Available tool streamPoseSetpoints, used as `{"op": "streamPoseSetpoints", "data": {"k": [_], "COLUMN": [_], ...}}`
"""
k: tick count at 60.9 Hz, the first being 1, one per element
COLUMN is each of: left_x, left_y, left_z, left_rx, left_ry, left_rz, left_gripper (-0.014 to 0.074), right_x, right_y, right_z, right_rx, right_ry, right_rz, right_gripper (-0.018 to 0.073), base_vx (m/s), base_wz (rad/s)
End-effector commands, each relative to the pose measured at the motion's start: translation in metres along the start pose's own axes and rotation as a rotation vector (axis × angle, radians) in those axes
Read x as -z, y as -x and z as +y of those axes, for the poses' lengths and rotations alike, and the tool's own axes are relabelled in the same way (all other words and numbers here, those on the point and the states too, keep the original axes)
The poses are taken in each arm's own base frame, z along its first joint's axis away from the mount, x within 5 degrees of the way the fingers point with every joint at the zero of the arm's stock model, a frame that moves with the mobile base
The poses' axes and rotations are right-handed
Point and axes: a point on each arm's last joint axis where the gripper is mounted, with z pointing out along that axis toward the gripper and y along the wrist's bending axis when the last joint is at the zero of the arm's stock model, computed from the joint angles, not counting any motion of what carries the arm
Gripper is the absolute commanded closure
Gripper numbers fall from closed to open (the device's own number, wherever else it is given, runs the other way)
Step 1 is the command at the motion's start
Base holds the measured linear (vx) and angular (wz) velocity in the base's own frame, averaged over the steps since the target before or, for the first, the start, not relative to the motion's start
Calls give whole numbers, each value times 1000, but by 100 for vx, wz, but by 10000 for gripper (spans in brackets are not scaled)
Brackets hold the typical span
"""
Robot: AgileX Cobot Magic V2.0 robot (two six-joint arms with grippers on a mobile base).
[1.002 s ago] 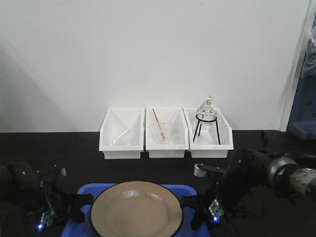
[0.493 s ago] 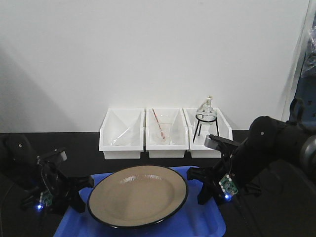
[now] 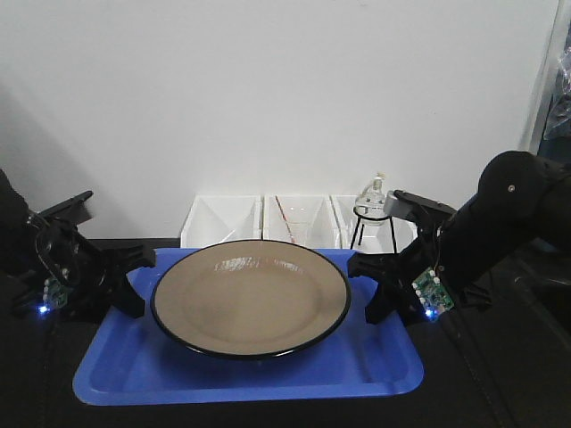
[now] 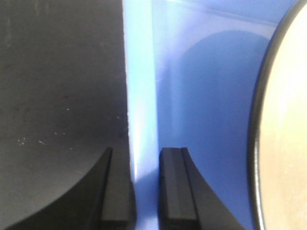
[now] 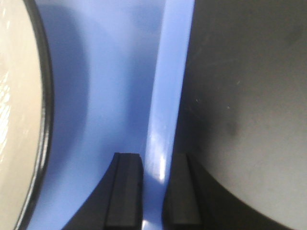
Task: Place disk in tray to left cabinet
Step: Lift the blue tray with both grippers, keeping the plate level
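gripping the tray at its left rim, the left gripper has its jaws pinching that rim, one jaw inside the tray and one outside, as the left wrist view confirms. the disk rests on the tray floor at the tray's middle, its black edge near both short rims but clear of either gripper. at the tray's right rim, the right gripper has its jaws pinching the rim in the same way. behind the tray's far edge, three white bins stand in a row, their lower parts hidden by the tray. a glass flask on a black stand rises behind the tray's far right corner. the dark surface lies beyond the tray's right rim.
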Motion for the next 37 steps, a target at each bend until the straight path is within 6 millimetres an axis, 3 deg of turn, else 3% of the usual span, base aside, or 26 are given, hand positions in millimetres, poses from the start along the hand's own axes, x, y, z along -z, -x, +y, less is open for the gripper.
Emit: {"op": "streamPoseSetpoints", "data": {"k": [1, 37], "left_x": [38, 44], "left_y": [-2, -3], "left_z": [-45, -46], "left_rx": [37, 51], "left_ry": [-233, -223], "left_rz": [-61, -53], "left_gripper": [597, 596], "right_x": [43, 45], "right_y": [4, 3], "right_z": [41, 42], "right_rx": [-28, -21], "right_ry": [219, 219], "right_rz": [-129, -116], "right_gripper": [565, 565], "base_vx": [0, 0], "base_wz": [0, 0]}}
